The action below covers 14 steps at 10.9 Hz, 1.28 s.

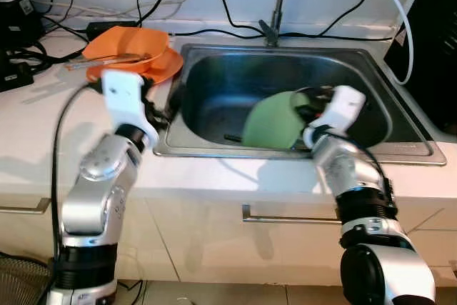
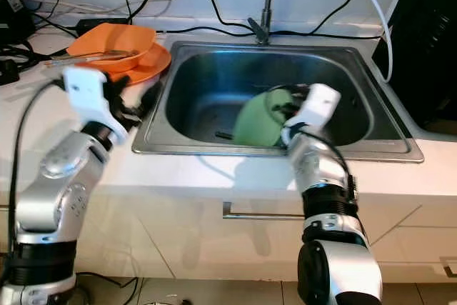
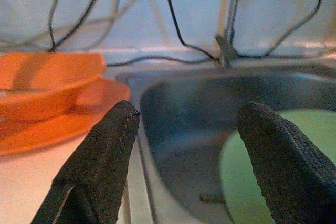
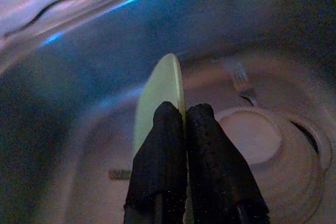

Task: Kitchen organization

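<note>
The right gripper is down inside the steel sink, its two black fingers pressed together on the rim of a pale green plate, which it holds tilted up on edge in the middle of the basin, toward the front wall. In the right wrist view, a fork lies on the sink floor just past the plate, beside a round white piece that sits by the drain; what that piece is cannot be told. A small dark item rests on the basin floor next to the plate, toward the sink's front left corner. The left gripper hovers over the worktop at the sink's left edge, fingers spread wide with nothing between them. Just behind it, near the back left corner of the sink, an orange bowl sits on an orange plate, with a utensil lying across the bowl. Black cables run along the back wall, and the tap rises from the middle of the sink's back edge, with a white hose curving off to the right.
</note>
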Available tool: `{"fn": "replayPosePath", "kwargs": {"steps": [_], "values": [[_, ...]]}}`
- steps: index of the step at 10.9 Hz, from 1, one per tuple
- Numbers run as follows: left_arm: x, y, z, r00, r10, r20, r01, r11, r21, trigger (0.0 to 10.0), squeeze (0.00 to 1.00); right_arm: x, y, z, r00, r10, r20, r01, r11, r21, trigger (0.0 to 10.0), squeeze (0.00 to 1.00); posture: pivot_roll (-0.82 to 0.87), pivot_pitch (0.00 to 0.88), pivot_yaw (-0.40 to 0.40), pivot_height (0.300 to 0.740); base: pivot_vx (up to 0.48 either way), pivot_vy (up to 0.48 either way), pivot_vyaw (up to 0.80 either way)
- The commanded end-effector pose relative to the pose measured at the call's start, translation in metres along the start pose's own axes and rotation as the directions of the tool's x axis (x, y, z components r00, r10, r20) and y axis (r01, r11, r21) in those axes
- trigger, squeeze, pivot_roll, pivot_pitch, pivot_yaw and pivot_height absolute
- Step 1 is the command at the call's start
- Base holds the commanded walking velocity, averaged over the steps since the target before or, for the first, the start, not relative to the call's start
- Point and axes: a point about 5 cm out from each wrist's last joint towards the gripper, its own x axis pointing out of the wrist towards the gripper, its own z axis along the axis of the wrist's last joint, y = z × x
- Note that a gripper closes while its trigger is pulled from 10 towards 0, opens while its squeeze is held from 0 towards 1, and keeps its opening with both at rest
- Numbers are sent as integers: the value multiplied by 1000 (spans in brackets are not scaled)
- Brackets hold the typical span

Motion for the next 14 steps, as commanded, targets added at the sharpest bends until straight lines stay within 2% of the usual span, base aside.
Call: {"fn": "replayPosePath", "kwargs": {"steps": [1,5,7,8,9,11,12,14], "values": [[-1,-2,-3,999,-26,-30,27,999,18,10000,0,2,4,3,1000,28,-15,-28,998,-60,10000,0,161,0,12,740,0,0,0],[-5,-6,-12,992,-67,-103,71,997,28,10000,0,5,8,-15,981,107,-161,-140,966,-215,10000,0,166,0,4,740,0,0,0],[-6,-7,-14,991,-70,-113,73,997,26,10000,0,6,9,-14,977,129,-170,-167,958,-234,10000,0,171,0,1,740,0,0,0],[-6,-7,-14,991,-70,-115,73,997,25,10000,0,7,10,-13,975,141,-172,-180,955,-234,10000,898,171,0,1,740,0,0,0],[-6,-7,-14,991,-70,-118,74,997,24,10000,0,7,12,-12,974,146,-171,-185,955,-234,10000,1000,170,0,2,740,0,0,0],[-6,-7,-14,990,-71,-119,74,997,23,10000,0,8,11,-13,975,143,-170,-181,956,-232,10000,1000,171,0,2,740,0,0,0],[-6,-7,-14,991,-69,-119,72,997,22,10000,0,8,11,-13,975,143,-170,-182,954,-240,10000,0,171,0,2,740,0,0,0],[-6,-7,-14,991,-67,-119,70,997,22,10000,0,8,11,-14,976,140,-167,-178,954,-241,10000,0,171,0,4,740,0,0,0]]}}
